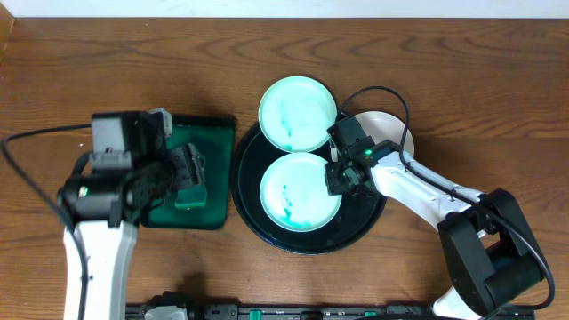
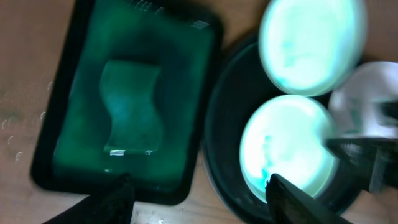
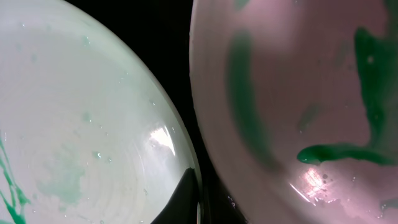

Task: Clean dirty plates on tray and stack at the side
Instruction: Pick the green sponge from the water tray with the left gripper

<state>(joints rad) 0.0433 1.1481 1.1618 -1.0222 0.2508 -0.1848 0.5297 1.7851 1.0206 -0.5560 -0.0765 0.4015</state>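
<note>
The round black tray [image 1: 246, 197] holds one smeared white plate [image 1: 293, 191]. A second smeared plate [image 1: 298, 114] rests tilted on the tray's far rim. A third, smeared white plate [image 1: 391, 132] lies off the tray's right edge, partly hidden by my right arm. My right gripper [image 1: 340, 173] is at the middle plate's right rim. In the right wrist view its fingers [image 3: 199, 208] are closed on the rim of that plate [image 3: 81, 112], with the third plate beside it. My left gripper [image 2: 205, 199] is open and empty.
A rectangular dark-green tray [image 1: 216, 133] lies left of the black tray, with a green sponge [image 2: 130, 106] in it. My left gripper [image 1: 185, 169] hovers over this tray. Bare wood tabletop [image 1: 462, 80] lies to the right and along the back.
</note>
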